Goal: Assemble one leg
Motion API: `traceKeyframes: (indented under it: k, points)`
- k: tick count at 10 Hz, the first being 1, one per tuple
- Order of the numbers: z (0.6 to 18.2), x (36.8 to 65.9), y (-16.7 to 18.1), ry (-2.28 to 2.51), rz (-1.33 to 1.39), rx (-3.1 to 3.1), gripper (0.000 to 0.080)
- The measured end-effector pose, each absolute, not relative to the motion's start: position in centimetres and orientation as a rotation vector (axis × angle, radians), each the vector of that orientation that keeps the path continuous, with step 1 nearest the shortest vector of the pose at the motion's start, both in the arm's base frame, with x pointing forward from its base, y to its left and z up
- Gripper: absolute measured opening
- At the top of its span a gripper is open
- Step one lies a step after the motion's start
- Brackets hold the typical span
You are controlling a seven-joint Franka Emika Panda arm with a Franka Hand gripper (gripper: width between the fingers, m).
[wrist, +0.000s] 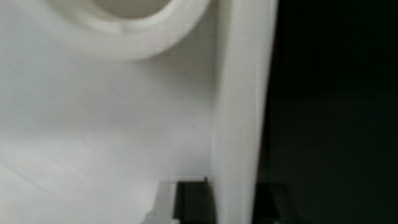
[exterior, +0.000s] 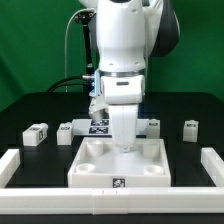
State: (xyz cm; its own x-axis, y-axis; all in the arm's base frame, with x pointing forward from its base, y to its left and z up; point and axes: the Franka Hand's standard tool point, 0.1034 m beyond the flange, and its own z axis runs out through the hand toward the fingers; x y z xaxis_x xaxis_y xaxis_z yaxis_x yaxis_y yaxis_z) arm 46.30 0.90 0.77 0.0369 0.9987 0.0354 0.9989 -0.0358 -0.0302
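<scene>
The large white square panel (exterior: 120, 165) with round corner sockets lies at the front middle of the table. My gripper (exterior: 122, 143) is down on the panel's far edge. In the wrist view the gripper (wrist: 235, 206) straddles the panel's raised rim (wrist: 238, 100), with one dark finger (wrist: 192, 205) on the inner side and the other against the outer side. The jaws look closed on the rim. A round socket (wrist: 128, 20) shows beyond. Small white legs with tags sit on the table: two at the exterior view's left (exterior: 36, 135) (exterior: 66, 131), and one at the right (exterior: 190, 128).
A further small tagged block (exterior: 150, 125) and a tagged white piece (exterior: 97, 125) lie just behind the panel. White rails border the table at the exterior view's left (exterior: 12, 165), right (exterior: 212, 165) and front. A black cable hangs at the back left.
</scene>
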Motion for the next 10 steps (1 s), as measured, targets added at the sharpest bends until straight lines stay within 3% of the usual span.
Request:
traceKeyframes:
  k: [6, 9, 10]
  points:
    - [0.6, 48.9, 6.9, -2.166, -0.078, -2.203, 0.0060]
    - [0.6, 48.9, 6.8, -2.162, -0.076, -2.206, 0.0058]
    - [0.6, 48.9, 6.8, -2.161, -0.076, -2.207, 0.0240]
